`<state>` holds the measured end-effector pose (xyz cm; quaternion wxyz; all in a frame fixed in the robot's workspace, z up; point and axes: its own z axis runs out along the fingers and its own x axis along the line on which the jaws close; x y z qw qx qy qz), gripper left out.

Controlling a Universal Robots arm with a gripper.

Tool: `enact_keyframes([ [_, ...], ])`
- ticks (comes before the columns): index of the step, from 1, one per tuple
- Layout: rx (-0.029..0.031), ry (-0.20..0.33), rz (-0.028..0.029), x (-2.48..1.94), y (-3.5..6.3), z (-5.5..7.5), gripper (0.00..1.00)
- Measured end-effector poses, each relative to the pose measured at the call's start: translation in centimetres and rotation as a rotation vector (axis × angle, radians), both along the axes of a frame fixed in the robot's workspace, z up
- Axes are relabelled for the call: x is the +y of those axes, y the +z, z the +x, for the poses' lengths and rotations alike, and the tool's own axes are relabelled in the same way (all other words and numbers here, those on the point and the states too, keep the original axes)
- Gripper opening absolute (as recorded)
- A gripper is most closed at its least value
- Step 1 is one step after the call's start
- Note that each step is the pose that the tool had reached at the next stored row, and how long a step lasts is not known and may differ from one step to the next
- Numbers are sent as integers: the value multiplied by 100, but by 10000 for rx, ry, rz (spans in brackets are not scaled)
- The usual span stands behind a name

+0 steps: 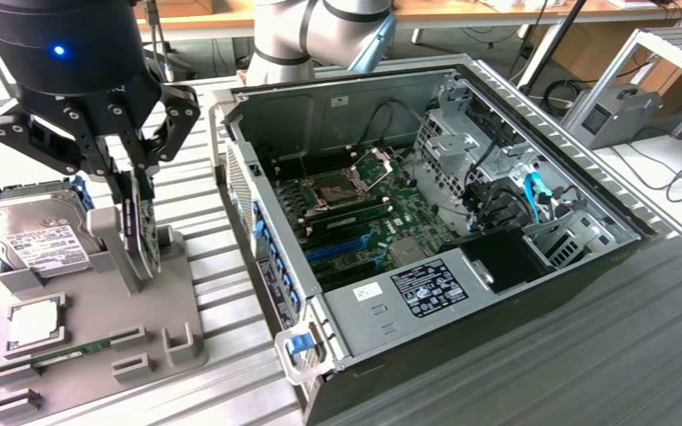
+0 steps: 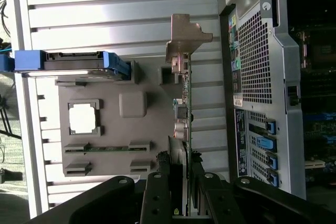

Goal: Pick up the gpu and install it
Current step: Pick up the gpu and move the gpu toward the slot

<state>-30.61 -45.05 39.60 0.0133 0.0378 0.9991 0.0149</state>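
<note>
The gpu [image 1: 142, 232] stands upright on edge at the grey holder [image 1: 152, 319], a thin dark card seen edge-on. My gripper [image 1: 131, 191] comes down on it from above, its fingers pressed against both faces of the card's top edge. In the wrist view the gpu [image 2: 185, 103] runs as a thin green line away from the gripper [image 2: 180, 184], ending in its silver bracket [image 2: 184, 38]. I cannot tell whether the card's lower edge still sits in the holder's slot.
The open computer case [image 1: 317, 106] lies at the exterior view's right, motherboard exposed, its rear panel [image 2: 257, 77] close beside the card. On the holder [image 2: 131, 135] rest a hard drive [image 1: 33, 235], a CPU [image 1: 35, 324] and a RAM stick [image 1: 75, 351].
</note>
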Motion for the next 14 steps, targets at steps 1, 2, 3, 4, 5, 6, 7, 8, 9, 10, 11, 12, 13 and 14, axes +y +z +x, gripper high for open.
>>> enact_keyframes([
  [1, 0, 0, 0, 0, 3, 0, 26],
  [2, 0, 0, 0, 0, 5, 0, 26],
  [3, 0, 0, 0, 0, 7, 0, 26],
  [4, -1, 0, 1, 0, 9, 0, 26],
  [5, 0, 0, 0, 0, 11, 0, 26],
  [6, -1, 0, 1, 0, 13, 0, 26],
  [7, 0, 0, 0, 0, 16, 0, 26],
  [8, 0, 0, 0, 0, 19, 0, 26],
  [9, 0, 0, 0, 0, 23, 0, 26],
  [10, 0, 0, 0, 0, 25, 0, 26],
  [11, 0, 0, 0, 0, 28, 0, 26],
  [12, -1, 0, 1, 0, 30, 0, 26],
  [13, 0, 0, 0, 0, 35, 0, 26],
  [14, 0, 0, 0, 0, 40, 0, 26],
])
